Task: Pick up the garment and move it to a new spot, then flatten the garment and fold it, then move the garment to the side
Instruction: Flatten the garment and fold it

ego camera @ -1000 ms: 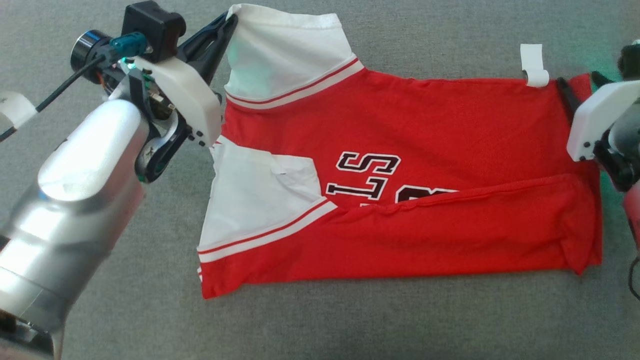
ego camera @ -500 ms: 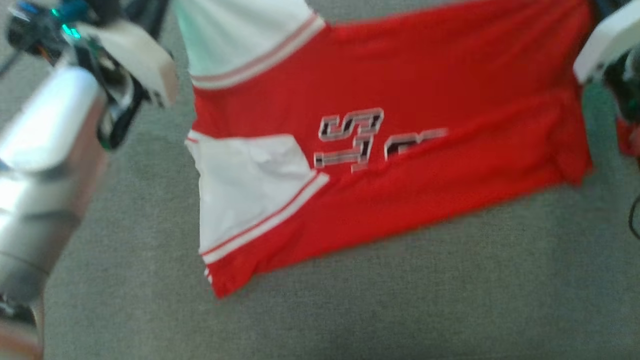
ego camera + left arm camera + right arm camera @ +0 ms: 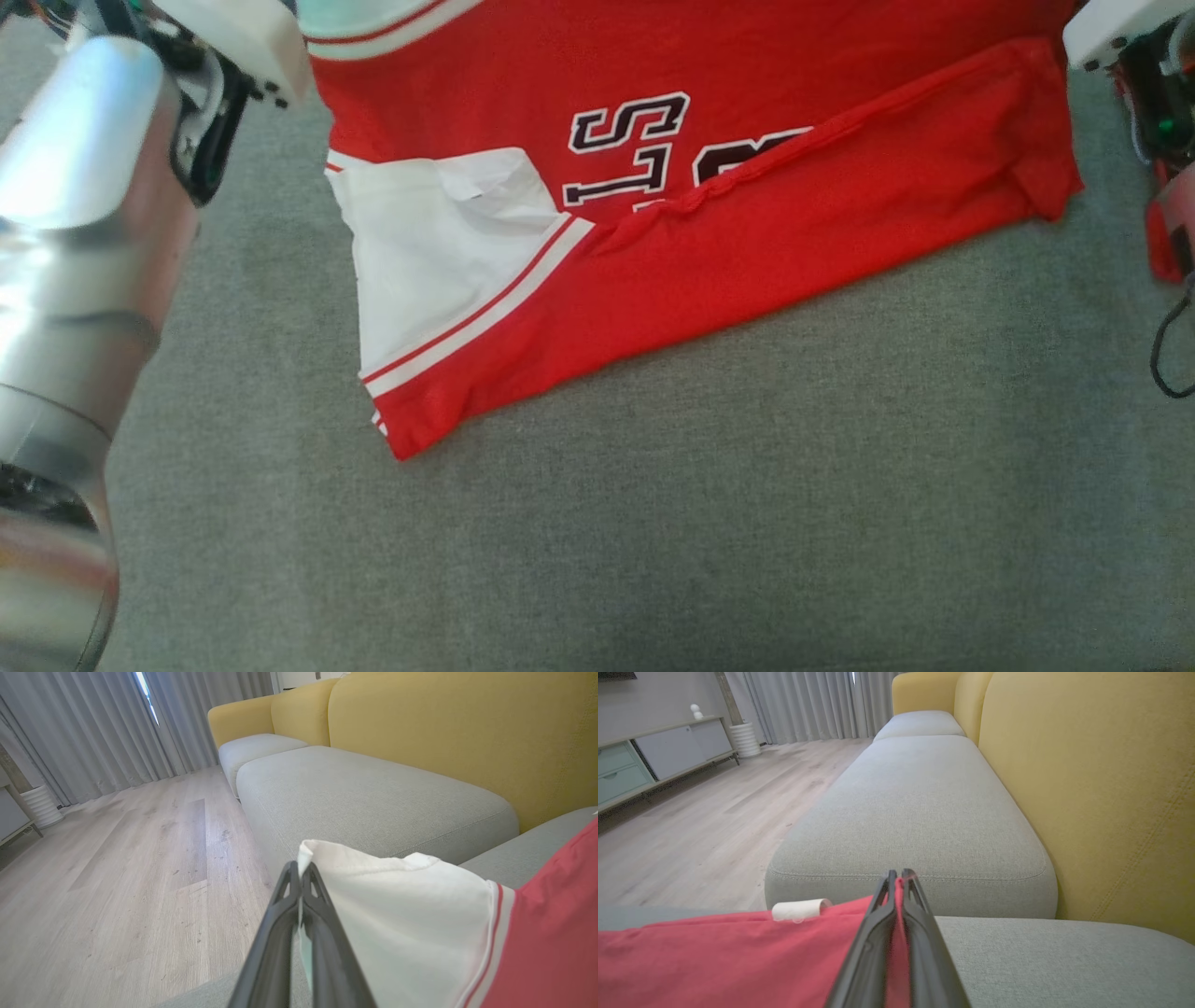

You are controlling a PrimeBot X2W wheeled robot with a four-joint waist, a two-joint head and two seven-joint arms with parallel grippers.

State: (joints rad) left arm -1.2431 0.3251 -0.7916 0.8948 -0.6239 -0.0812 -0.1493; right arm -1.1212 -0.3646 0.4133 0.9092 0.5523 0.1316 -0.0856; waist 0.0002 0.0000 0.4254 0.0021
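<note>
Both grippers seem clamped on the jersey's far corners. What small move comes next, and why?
Probably lift both together, carrying the far edge toward the near one. The left gripper is shut on the white sleeve, the right gripper on a red corner, and the jersey lies spread on the grey cushion with its near strip folded.

garment (image 3: 747, 243): soft matt cloth, red and white, as we see it
cushion (image 3: 653, 523) under the garment: coarse grey weave, matt
backrest (image 3: 444, 732) behind the garment: yellow cloth, fine-textured
floor (image 3: 117, 868): pale wood, smooth
forearm (image 3: 75, 233) left of the garment: glossy silver metal, we judge
left end effector (image 3: 299, 868): dark matt plastic
</note>
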